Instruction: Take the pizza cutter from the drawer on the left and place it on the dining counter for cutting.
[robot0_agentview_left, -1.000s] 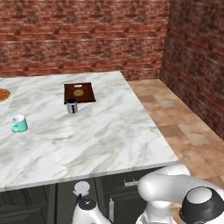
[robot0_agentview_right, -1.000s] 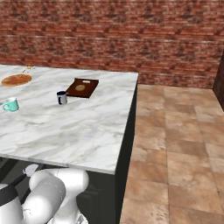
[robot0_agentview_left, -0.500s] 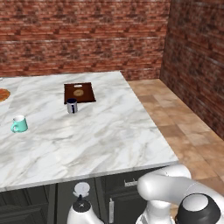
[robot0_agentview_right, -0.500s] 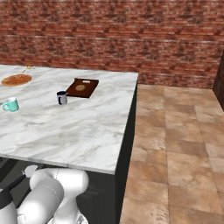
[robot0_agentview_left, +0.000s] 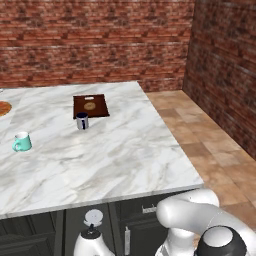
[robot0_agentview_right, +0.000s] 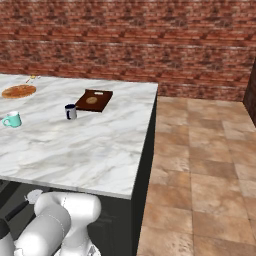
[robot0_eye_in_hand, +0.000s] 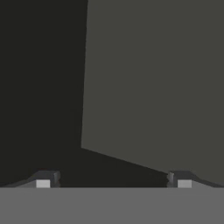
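From the hand view I see my fingers (robot0_eye_in_hand: 113, 179) spread wide, nothing between them, facing dark panels; the left base view gives the pizza cutter (robot0_agentview_left: 93, 217) at six o'clock, below the desk (robot0_agentview_left: 115, 155) edge, before black cabinets (robot0_agentview_left: 137, 225); teal mug (robot0_agentview_left: 22, 142) at nine.

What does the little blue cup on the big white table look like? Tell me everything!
The dark blue cup is small and round, with a dark rim at the top, pale sides and a glossy look, like glazed ceramic. It stands upright on the white marble dining counter, just in front of the brown wooden board, close to the board's near edge. The teal mug sits apart from it. Nothing else touches it but the counter. What is inside it cannot be made out.
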